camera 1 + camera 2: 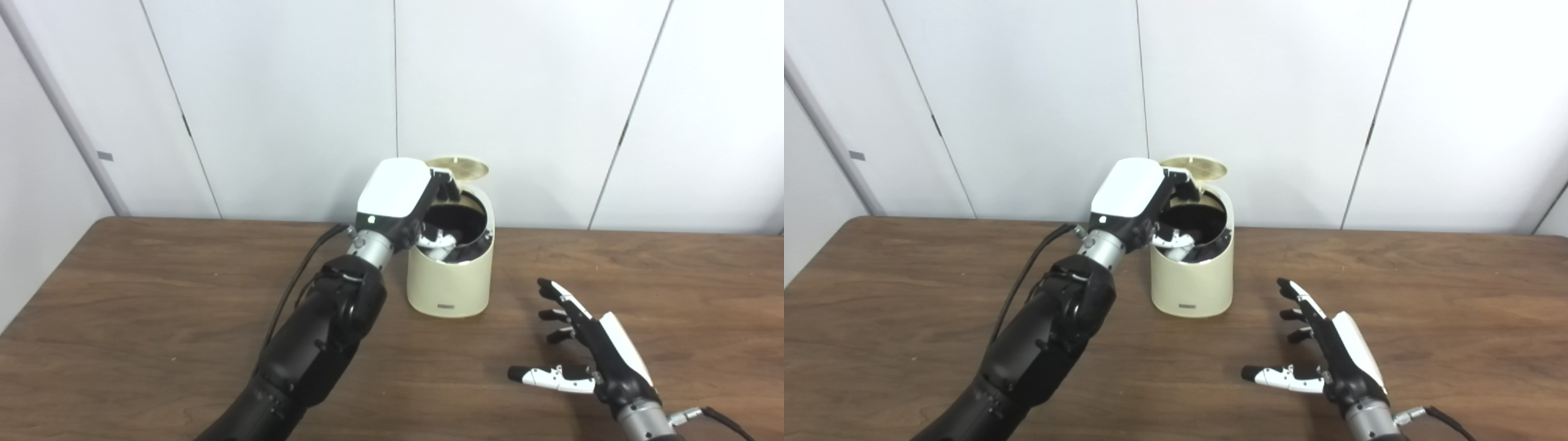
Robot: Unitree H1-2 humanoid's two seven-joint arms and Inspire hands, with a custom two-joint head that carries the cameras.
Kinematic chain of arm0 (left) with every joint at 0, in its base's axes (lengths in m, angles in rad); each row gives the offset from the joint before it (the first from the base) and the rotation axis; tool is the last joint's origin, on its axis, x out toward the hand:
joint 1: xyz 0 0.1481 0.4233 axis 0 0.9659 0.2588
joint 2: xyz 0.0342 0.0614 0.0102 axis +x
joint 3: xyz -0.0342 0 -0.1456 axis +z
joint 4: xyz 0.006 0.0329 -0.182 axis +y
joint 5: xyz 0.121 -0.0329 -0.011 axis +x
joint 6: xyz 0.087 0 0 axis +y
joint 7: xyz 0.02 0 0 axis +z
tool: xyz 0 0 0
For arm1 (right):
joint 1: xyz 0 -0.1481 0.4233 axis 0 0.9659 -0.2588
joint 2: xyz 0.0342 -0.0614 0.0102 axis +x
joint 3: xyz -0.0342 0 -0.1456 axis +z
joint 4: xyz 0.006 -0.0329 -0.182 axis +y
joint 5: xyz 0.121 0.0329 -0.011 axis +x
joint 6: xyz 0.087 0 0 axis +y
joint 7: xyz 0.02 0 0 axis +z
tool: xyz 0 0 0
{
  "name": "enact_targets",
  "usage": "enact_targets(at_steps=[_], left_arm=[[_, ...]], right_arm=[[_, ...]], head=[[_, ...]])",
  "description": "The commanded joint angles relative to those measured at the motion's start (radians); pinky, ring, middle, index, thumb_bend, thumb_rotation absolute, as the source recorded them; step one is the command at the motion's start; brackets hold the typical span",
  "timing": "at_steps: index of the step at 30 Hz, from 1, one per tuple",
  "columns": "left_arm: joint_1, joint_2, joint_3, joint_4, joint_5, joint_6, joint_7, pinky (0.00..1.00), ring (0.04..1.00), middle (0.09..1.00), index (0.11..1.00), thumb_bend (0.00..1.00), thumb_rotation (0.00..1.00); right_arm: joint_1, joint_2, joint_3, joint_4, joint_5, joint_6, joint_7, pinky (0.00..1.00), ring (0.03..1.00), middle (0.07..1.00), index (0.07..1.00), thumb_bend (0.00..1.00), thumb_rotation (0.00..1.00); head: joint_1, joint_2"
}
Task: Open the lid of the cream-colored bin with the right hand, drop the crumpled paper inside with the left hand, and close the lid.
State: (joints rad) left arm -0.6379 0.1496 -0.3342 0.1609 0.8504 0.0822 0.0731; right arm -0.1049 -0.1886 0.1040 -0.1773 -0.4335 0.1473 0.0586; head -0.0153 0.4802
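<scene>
Centrally, toward the back of the brown wooden surface, the cream-colored bin is standing upright with its lid tipped up and back behind the opening, showing its pale underside. Its dark interior is lying exposed.

Left hand is hovering over the bin's left rim, white back plate facing up, fingers reaching forward over the opening and curling down into it. Whitish pieces are showing inside the mouth just below the hand; cannot tell whether these are the hand's own parts or the crumpled paper, so cannot tell whether the hand is holding anything. No crumpled paper is lying in plain sight on the surface.

Right hand is sitting low over the surface, near the front right and well apart from the bin, fingers spread and slightly bent, thumb pointing left, holding nothing. A dark cable is trailing along the left forearm.
</scene>
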Motion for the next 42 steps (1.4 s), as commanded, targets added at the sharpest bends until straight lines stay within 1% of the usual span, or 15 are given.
enact_targets(at_steps=[1,5,9,12,17,18,20,21,23,25,28,32,36,39,42], left_arm=[[0.006,-0.006,0.027,-0.056,-0.046,-0.038,0.041,0.28,0.371,0.485,0.555,0.5,0.0],[0.085,-0.011,0.061,-0.114,-0.106,-0.071,0.047,0.29,0.379,0.479,0.55,0.49,0.0],[0.169,-0.018,0.093,-0.176,-0.167,-0.085,0.043,0.32,0.403,0.493,0.544,0.5,0.0],[0.233,-0.036,0.118,-0.202,-0.202,-0.112,0.079,0.37,0.423,0.501,0.535,0.5,0.0],[0.316,-0.081,0.169,-0.223,-0.281,-0.15,0.125,0.41,0.427,0.507,0.534,0.5,0.0],[0.329,-0.088,0.18,-0.228,-0.304,-0.152,0.122,0.42,0.492,0.494,0.522,0.51,0.0],[0.346,-0.092,0.195,-0.233,-0.341,-0.156,0.11,0.44,0.536,0.49,0.513,0.52,0.0],[0.356,-0.091,0.202,-0.234,-0.361,-0.16,0.104,0.46,0.563,0.589,0.503,0.51,0.03],[0.375,-0.089,0.211,-0.237,-0.386,-0.165,0.096,0.49,0.6,0.671,0.68,0.67,0.02],[0.392,-0.088,0.218,-0.241,-0.402,-0.165,0.09,0.5,0.622,0.7,0.725,0.69,0.04],[0.423,-0.088,0.229,-0.245,-0.424,-0.165,0.084,0.52,0.646,0.739,0.768,0.71,0.08],[0.455,-0.085,0.238,-0.234,-0.442,-0.18,0.088,0.53,0.657,0.753,0.793,0.72,0.08],[0.473,-0.084,0.243,-0.22,-0.454,-0.189,0.089,0.54,0.666,0.755,0.818,0.73,0.05],[0.485,-0.085,0.244,-0.203,-0.461,-0.2,0.092,0.54,0.669,0.755,0.84,0.75,0.01],[0.488,-0.087,0.246,-0.193,-0.457,-0.196,0.092,0.55,0.673,0.755,0.847,0.77,0.0]], right_arm=[[-0.03,0.011,-0.022,-0.029,0.017,-0.057,-0.047,0.59,0.768,0.871,0.871,0.78,0.24],[-0.063,0.013,-0.036,-0.034,0.02,-0.063,-0.06,0.62,0.757,0.864,0.853,0.73,0.21],[-0.121,-0.003,-0.037,-0.045,0.002,-0.045,-0.048,0.58,0.755,0.862,0.845,0.74,0.25],[-0.179,-0.024,-0.029,-0.043,-0.017,-0.035,-0.03,0.62,0.764,0.861,0.847,0.74,0.29],[-0.283,-0.066,-0.018,-0.037,-0.028,-0.007,0.025,0.65,0.788,0.873,0.859,0.76,0.27],[-0.302,-0.073,-0.017,-0.034,-0.033,0.004,0.034,0.65,0.789,0.877,0.862,0.77,0.27],[-0.329,-0.085,-0.014,-0.03,-0.044,0.017,0.044,0.65,0.794,0.877,0.861,0.79,0.26],[-0.344,-0.095,-0.01,-0.027,-0.056,0.021,0.051,0.66,0.794,0.874,0.864,0.79,0.26],[-0.372,-0.114,-0.002,-0.023,-0.073,0.03,0.069,0.67,0.802,0.879,0.871,0.8,0.3],[-0.395,-0.128,0.004,-0.021,-0.082,0.036,0.086,0.68,0.811,0.879,0.869,0.81,0.32],[-0.435,-0.144,0.009,-0.023,-0.074,0.064,0.126,0.69,0.834,0.896,0.877,0.82,0.32],[-0.488,-0.172,0.021,0.002,-0.076,0.066,0.164,0.7,0.858,0.91,0.886,0.82,0.31],[-0.526,-0.195,0.046,0.028,-0.115,0.078,0.183,0.69,0.837,0.913,0.89,0.83,0.36],[-0.553,-0.201,0.056,0.054,-0.126,0.086,0.197,0.66,0.832,0.907,0.888,0.83,0.36],[-0.572,-0.21,0.075,0.056,-0.166,0.107,0.222,0.66,0.832,0.91,0.899,0.8,0.38]], head=[[-0.002,0.001],[-0.009,-0.007],[-0.013,-0.013],[-0.019,-0.021],[-0.031,-0.03],[-0.034,-0.032],[-0.038,-0.036],[-0.042,-0.037],[-0.045,-0.042],[-0.047,-0.046],[-0.048,-0.053],[-0.048,-0.057],[-0.049,-0.062],[-0.049,-0.068],[-0.049,-0.068]])
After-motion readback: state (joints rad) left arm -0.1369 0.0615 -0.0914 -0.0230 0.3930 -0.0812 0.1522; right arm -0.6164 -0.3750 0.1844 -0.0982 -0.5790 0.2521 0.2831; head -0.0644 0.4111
